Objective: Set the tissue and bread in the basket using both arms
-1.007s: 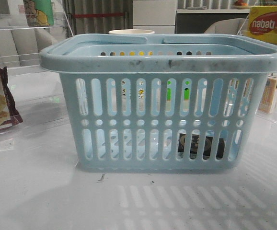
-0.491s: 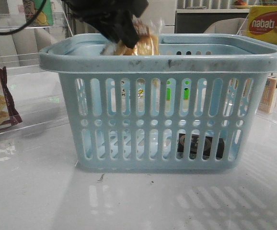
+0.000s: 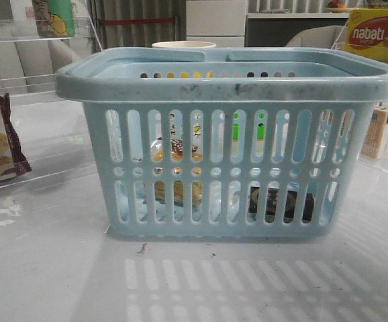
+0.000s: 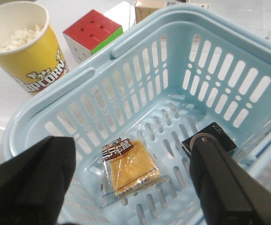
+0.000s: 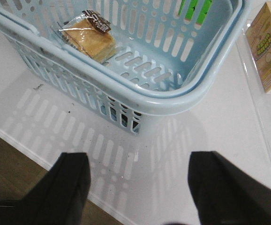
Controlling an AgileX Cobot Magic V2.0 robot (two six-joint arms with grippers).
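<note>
One bread (image 4: 129, 169), one tissue (image 4: 209, 138), one basket (image 3: 231, 80)

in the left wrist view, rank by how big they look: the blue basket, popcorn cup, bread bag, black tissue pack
1. Light blue slotted plastic basket, by far the largest.
2. Yellow paper popcorn cup.
3. Clear plastic bag of golden-brown bread.
4. Small black tissue pack, though the left hand's finger partly hides it, so its full size is unsure.
</note>
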